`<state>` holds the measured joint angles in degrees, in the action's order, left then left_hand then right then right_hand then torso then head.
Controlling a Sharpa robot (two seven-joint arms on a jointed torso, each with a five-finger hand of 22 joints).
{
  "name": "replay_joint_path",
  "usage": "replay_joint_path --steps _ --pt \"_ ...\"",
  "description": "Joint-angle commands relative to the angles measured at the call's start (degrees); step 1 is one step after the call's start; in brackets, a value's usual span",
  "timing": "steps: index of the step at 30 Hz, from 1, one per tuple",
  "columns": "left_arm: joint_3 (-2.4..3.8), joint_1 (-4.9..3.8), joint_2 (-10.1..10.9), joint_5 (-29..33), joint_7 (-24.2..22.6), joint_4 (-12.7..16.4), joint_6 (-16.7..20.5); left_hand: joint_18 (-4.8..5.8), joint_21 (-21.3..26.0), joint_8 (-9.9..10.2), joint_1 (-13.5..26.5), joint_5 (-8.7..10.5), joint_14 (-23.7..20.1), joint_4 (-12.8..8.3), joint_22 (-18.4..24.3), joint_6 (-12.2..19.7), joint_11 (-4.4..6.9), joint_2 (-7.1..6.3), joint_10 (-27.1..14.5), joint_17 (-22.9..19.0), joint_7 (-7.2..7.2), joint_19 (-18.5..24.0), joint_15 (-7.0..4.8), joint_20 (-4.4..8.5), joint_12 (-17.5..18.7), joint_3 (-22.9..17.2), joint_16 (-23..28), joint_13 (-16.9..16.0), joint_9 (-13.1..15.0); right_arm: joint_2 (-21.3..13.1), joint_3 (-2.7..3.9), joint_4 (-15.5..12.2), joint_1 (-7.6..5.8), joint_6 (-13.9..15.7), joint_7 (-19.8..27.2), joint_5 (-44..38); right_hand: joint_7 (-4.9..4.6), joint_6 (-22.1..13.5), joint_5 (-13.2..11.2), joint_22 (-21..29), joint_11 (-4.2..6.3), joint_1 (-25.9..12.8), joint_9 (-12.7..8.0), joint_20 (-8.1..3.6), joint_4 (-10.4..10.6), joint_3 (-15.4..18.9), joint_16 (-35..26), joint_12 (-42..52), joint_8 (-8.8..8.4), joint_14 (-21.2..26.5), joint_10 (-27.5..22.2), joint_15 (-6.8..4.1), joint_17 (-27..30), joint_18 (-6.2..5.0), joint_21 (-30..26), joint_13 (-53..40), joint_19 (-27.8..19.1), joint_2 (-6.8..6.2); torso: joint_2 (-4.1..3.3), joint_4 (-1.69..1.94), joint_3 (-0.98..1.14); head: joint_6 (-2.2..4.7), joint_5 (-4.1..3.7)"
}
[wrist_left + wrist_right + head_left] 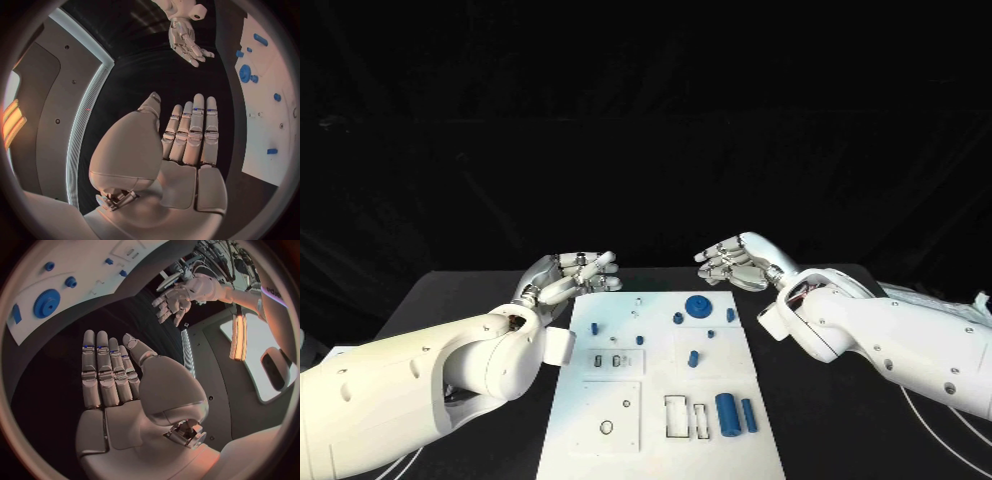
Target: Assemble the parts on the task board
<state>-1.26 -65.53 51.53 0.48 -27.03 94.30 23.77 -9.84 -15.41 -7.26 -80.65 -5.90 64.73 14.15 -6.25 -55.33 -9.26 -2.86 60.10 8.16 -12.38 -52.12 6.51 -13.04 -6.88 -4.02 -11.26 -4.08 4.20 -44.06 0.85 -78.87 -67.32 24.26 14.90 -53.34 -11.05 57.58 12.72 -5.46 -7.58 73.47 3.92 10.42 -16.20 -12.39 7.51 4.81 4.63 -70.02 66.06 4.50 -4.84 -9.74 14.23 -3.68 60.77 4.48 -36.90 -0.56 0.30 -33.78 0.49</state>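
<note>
Black table (473, 290) carries the task board (661, 400); both hands, left hand (574, 275) and right hand (740, 262), hover empty, fingers apart, beyond its far edge; blue gear (698, 306) lies nearer the right hand.

I see the flat white rectangular task board (661, 400) lying mid-table, long side running away from me. Small blue plastic parts lie scattered on it: a round disc (698, 306) near the far edge, two upright-lying cylinders (728, 413) near right.
</note>
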Motion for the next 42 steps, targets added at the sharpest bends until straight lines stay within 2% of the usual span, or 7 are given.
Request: replay_joint_path --steps 1,5,10,20,27,35,42 --pt "0.14 -0.33 0.76 2.67 0.63 2.01 -3.01 -0.79 -2.42 0.19 -0.68 0.24 5.66 -1.32 -0.43 -3.16 1.37 1.15 4.52 2.26 1.03 -6.77 -1.84 1.87 0.30 0.12 -1.18 -0.24 -0.07 0.27 0.12 -0.04 -0.50 -3.26 -7.08 -18.34 1.33 3.94 -0.43 -1.88 2.03 0.45 0.16 -3.49 -0.11 -1.57 2.27 -0.53 -0.24 -8.81 5.43 -2.94 -1.91 -0.82 4.89 -0.21 7.99 -2.38 -2.34 0.31 0.12 0.53 -0.50" --pt "0.34 -0.70 2.05 3.75 0.71 4.73 -3.35 -0.77 -2.43 0.28 -0.75 0.23 5.60 -1.40 -0.41 -3.18 1.39 1.16 4.56 2.35 1.05 -6.85 -1.84 1.91 0.41 0.10 -1.07 -0.22 -0.09 0.60 0.28 -0.48 -1.51 -5.54 -11.52 -27.80 2.06 4.74 -0.71 -3.20 2.73 0.26 0.11 -4.74 0.19 -1.38 3.77 -0.98 -0.48 -12.66 6.39 -4.11 -3.39 -0.77 7.59 -0.15 10.80 -3.33 -3.77 0.58 0.22 0.93 -0.85" --pt "0.52 -1.15 3.21 4.19 0.79 7.55 -3.53 -0.65 -2.10 0.75 -0.78 0.24 4.94 -1.57 -0.15 -3.08 1.23 1.15 4.39 2.59 0.95 -6.61 -1.64 1.84 1.07 0.16 -0.33 -0.08 -0.19 1.06 0.36 -1.41 -2.64 -8.38 -15.64 -35.69 2.70 4.88 -1.11 -4.62 3.21 -0.77 -0.01 -5.67 0.90 -1.28 5.82 -1.40 -0.88 -16.11 5.70 -4.90 -5.36 -0.71 10.37 0.05 13.19 -4.31 -5.29 1.01 0.38 1.54 -1.22" --pt "0.65 -2.18 4.37 4.35 0.96 10.35 -3.63 -0.63 -1.88 1.11 -0.70 0.24 4.70 -1.67 0.02 -2.92 1.08 1.10 4.13 2.79 0.82 -6.46 -1.51 1.75 1.58 0.28 0.08 0.02 -0.25 2.78 0.38 -1.49 -3.48 -12.82 -19.37 -43.06 2.92 4.37 -2.19 -6.39 3.18 -1.59 -0.07 -6.16 2.17 -2.42 10.59 -1.30 -0.97 -16.51 3.35 -5.29 -9.50 -0.59 13.63 0.05 14.53 -5.66 -7.21 1.48 0.64 2.21 -1.48" --pt "0.66 -2.56 4.85 4.36 1.11 10.82 -3.62 -0.63 -1.82 1.23 -0.68 0.25 4.66 -1.70 0.08 -2.86 1.03 1.07 4.05 2.86 0.77 -6.42 -1.47 1.72 1.73 0.32 0.19 0.05 -0.26 3.65 0.38 -1.02 -3.54 -14.79 -19.73 -44.28 3.01 4.19 -2.48 -7.29 3.19 -1.76 -0.07 -6.23 3.02 -3.32 13.20 -1.32 -0.97 -16.41 2.73 -5.40 -11.74 -0.57 15.20 0.07 14.69 -6.33 -7.99 1.97 0.74 2.36 -1.76" --pt "0.66 -2.70 5.09 4.36 1.18 11.02 -3.55 -0.62 -1.71 1.47 -0.63 0.25 4.60 -1.77 0.17 -2.72 0.92 1.04 3.87 3.01 0.64 -6.36 -1.40 1.65 2.03 0.39 0.39 0.09 -0.29 4.26 0.37 -0.65 -3.55 -16.20 -19.69 -44.94 3.07 4.28 -2.57 -7.76 3.23 -1.74 -0.03 -6.25 3.57 -3.93 14.39 -1.29 -0.92 -16.33 2.52 -5.44 -12.85 -0.58 16.00 0.07 14.64 -6.50 -8.62 2.50 0.72 2.38 -2.23" --pt "0.67 -2.82 5.23 4.37 1.26 10.98 -3.53 -0.62 -1.68 1.55 -0.63 0.25 4.58 -1.81 0.20 -2.67 0.87 1.02 3.81 3.06 0.58 -6.35 -1.37 1.63 2.13 0.42 0.45 0.11 -0.30 4.63 0.37 -0.39 -3.54 -16.69 -19.69 -45.35 3.16 4.42 -2.67 -8.31 3.30 -1.79 -0.02 -6.28 4.26 -4.68 15.72 -1.27 -0.92 -16.28 2.61 -5.51 -14.06 -0.60 16.94 0.06 14.64 -6.70 -9.06 2.63 0.84 2.65 -2.40"
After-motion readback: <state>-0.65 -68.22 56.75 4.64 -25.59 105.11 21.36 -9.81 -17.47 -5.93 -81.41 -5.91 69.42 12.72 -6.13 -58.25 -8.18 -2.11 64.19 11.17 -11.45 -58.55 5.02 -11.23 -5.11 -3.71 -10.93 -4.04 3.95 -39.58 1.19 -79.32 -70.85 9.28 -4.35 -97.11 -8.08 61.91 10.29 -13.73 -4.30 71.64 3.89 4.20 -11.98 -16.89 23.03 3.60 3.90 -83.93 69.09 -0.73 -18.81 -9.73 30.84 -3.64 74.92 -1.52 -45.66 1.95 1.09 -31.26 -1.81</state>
